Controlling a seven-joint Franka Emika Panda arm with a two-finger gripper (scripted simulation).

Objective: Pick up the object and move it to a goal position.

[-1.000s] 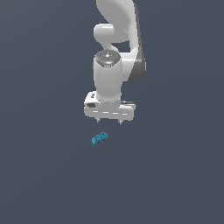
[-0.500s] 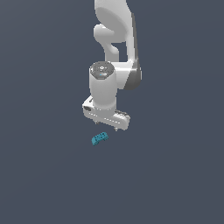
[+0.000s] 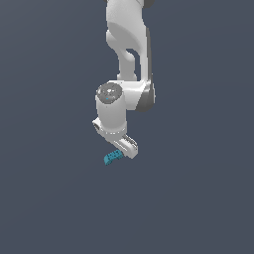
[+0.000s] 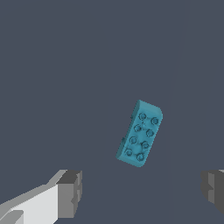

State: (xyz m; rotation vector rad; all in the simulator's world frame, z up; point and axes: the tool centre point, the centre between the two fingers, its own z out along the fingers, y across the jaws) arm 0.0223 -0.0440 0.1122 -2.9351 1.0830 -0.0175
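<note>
The object is a tiny teal-blue oblong block (image 3: 113, 158) with small bumps on its top, lying on the dark grey floor. In the exterior view the white gripper (image 3: 120, 149) hangs right over it and hides part of it. In the wrist view the block (image 4: 140, 133) lies tilted, between and ahead of the two grey fingertips (image 4: 70, 194). The jaws stand wide apart and hold nothing; the gripper (image 4: 142, 192) is open. Whether the fingertips touch the floor does not show.
The white arm (image 3: 126, 59) rises from the gripper toward the top of the exterior view. A plain dark grey floor (image 3: 198, 198) lies all around. No goal marker shows.
The arm has swung lower and turned its wrist. The gripper has come down from above the block to right over it. The block has not moved.
</note>
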